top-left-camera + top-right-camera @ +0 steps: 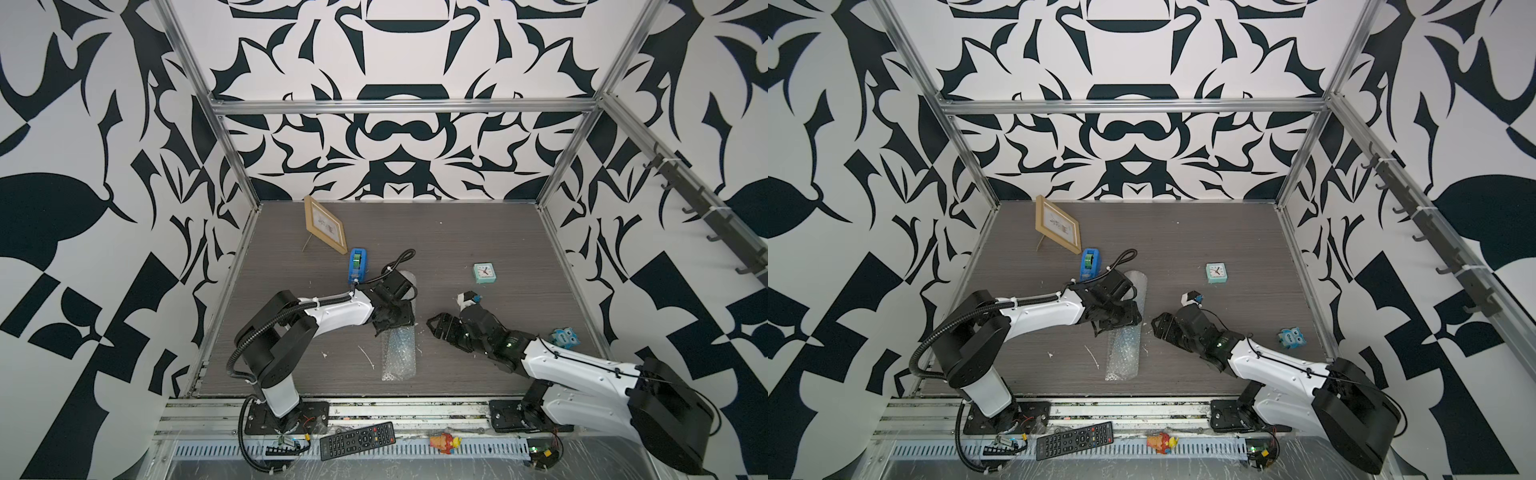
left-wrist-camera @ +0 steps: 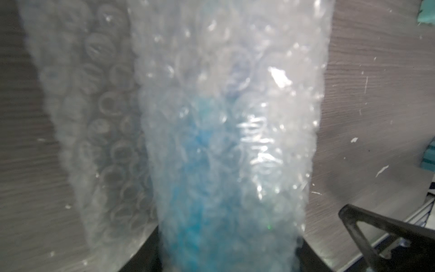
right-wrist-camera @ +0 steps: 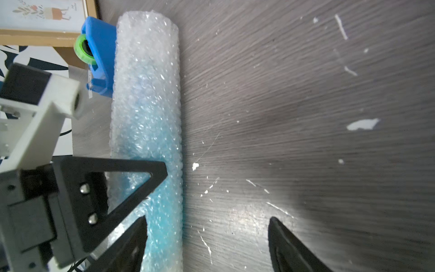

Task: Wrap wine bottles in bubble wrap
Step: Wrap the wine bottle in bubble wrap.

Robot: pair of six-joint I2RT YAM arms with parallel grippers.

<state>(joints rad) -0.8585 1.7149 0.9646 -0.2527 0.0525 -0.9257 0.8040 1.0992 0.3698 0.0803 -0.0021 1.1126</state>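
Observation:
The bubble wrap (image 1: 399, 353) (image 1: 1123, 353) lies rolled into a long tube on the grey table in both top views. The wine bottle (image 2: 195, 164) shows only as a blue blur through the wrap, and its cap and label are hidden. My left gripper (image 1: 395, 322) (image 2: 226, 254) reaches over the middle of the roll, its jaws shut on the wrapped bottle from both sides. My right gripper (image 1: 432, 328) (image 3: 207, 220) hovers open just right of the roll. One of its fingers stands beside the bubble wrap (image 3: 146, 82), where the bottle (image 3: 162, 212) tints it blue.
A blue tape dispenser (image 1: 357, 266) stands beside the roll's far end, with a wooden picture frame (image 1: 325, 224) behind it. A teal clock (image 1: 484, 273) sits at the back right and a blue owl toy (image 1: 564, 337) near the right arm. A remote (image 1: 357, 439) lies on the front rail.

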